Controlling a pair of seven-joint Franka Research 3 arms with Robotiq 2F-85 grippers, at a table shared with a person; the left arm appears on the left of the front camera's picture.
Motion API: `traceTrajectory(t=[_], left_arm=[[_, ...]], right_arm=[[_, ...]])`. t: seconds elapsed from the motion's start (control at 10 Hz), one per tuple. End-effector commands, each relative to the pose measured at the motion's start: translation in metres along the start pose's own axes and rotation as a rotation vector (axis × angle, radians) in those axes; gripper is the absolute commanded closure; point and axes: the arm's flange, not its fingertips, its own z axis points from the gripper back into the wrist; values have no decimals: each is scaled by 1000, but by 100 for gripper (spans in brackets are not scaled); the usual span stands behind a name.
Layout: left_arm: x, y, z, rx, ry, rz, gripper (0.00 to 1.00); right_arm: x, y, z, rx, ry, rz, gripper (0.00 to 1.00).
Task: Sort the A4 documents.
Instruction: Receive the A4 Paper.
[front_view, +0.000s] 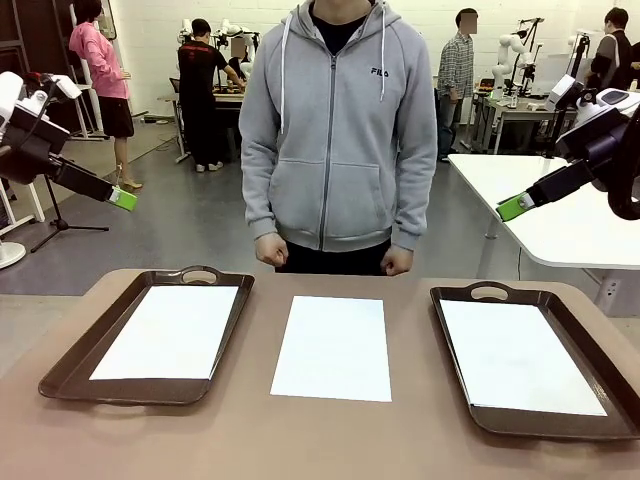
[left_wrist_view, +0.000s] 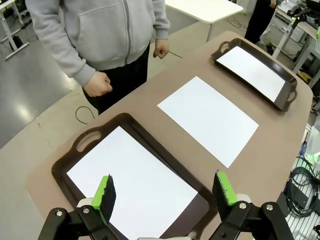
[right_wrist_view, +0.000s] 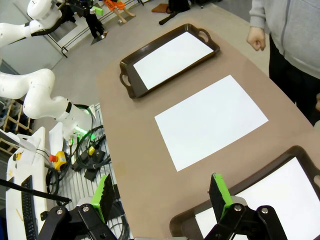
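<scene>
Nearest the front camera: table, brown, bearing three white sheets in a row. Middle sheet lies bare on the tabletop, flat, long axis running from the robot's side toward the person, between the two trays and touching neither. Left tray, dark brown with handles, holds one sheet flat inside its rim. Right tray, same kind, holds another sheet likewise. Left gripper hangs raised at the left, well above and outboard of its tray, jaws wide apart, nothing between the green pads. Right gripper hangs raised at the right, mirror placement, jaws wide apart, likewise holding nothing. Relation that counts: the loose middle sheet sits about midway between the arms, down and inward from each; neither arm looks clearly nearer. Person stands at the far edge, directly behind the middle sheet, both fists closed just above the table edge, not touching paper. Obstructions: none over the sheet; tray rims flank it on both sides, and its flatness probably leaves little edge to pinch.
</scene>
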Motion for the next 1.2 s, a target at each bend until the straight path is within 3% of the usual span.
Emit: traceTrajectory(t=[0.0, 0.4, 0.5, 1.1], left_arm=[[-6, 0, -2, 40, -38, 1, 0], [-4, 5, 1, -55, 7, 35, 0], [-1, 2, 2, 14, -8, 6, 0], [-1, 2, 2, 14, -8, 6, 0]], right_arm=[[1, 0, -1, 8, -7, 9, 1], [1, 0, -1, 8, -7, 9, 1], [1, 0, -1, 8, -7, 9, 1], [1, 0, -1, 8, -7, 9, 1]])
